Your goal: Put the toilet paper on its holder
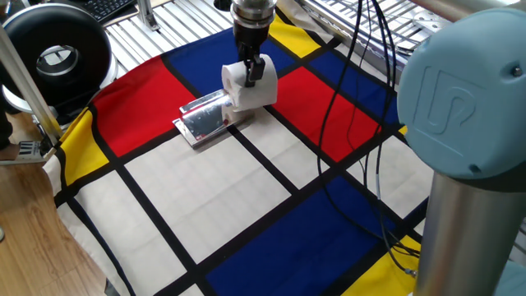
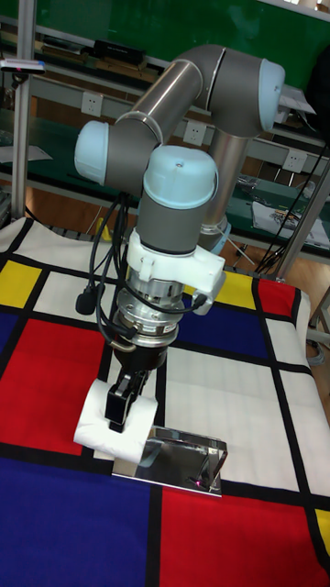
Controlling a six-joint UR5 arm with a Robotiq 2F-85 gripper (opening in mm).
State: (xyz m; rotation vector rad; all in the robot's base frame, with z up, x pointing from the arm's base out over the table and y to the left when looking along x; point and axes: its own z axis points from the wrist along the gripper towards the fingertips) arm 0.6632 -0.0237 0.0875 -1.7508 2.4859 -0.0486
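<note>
Hand (image 1: 251, 72) clamped on roll (image 1: 253, 89), both fingers outside, on opposite sides. Roll low at holder (image 1: 205, 117) end, seemingly touching. Roll light, soft, squashes easily; squeeze across outside looks best hold.

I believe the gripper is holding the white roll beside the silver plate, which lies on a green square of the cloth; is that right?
Not quite: there is no green square. In the fixed view the plate lies where red, blue and white patches of the cloth meet. The rest stands: the gripper holds the white roll beside the plate.
</note>
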